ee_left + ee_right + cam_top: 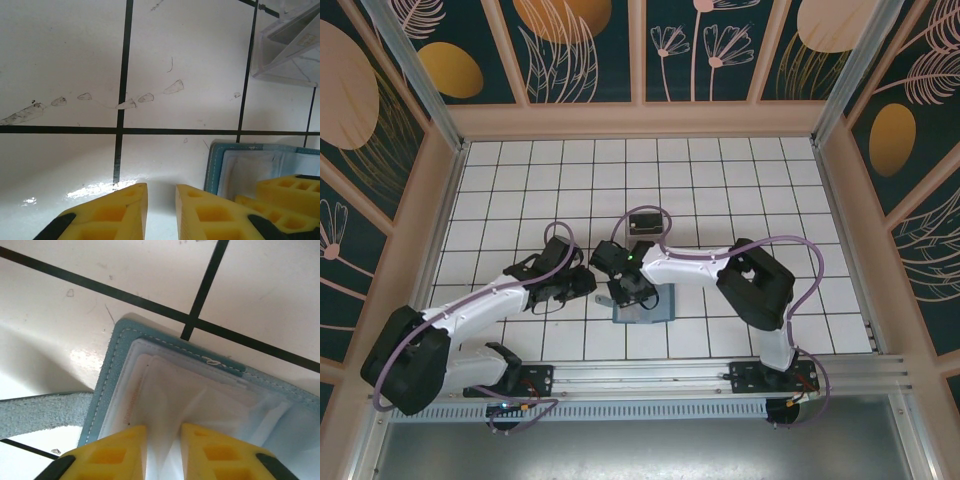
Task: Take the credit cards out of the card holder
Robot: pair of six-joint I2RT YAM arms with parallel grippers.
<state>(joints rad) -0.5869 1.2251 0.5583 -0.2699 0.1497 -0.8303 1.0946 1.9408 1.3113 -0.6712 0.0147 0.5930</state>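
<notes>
- One small, flat, teal-blue soft card holder [655,311] lies opened on the table near the middle, just ahead of the arm bases; its white inner lining [200,390] faces up, and the thin credit cards cannot be told apart from that lining
- Right gripper [162,450] is down on the lining, its yellow fingers [107,455] a narrow gap apart with white material running between them; whether it pinches a card, the lining or nothing, I cannot tell
- Left gripper [161,210] hangs over bare table just left of the holder; jaws slightly parted, empty
- Step in hand, as I judge it: finding and gripping a card inside the pocket; the next move calls for drawing the card out along the slot while the left gripper pins the soft holder, or the holder may lift with it
- Clear plastic box [645,220] sits beyond the holder, apart from it
- White table [770,180] ruled in a black grid; dark teal walls [585,60] with leaf and flower patterns in pale frames; an aluminium rail [670,375] along the near edge
</notes>
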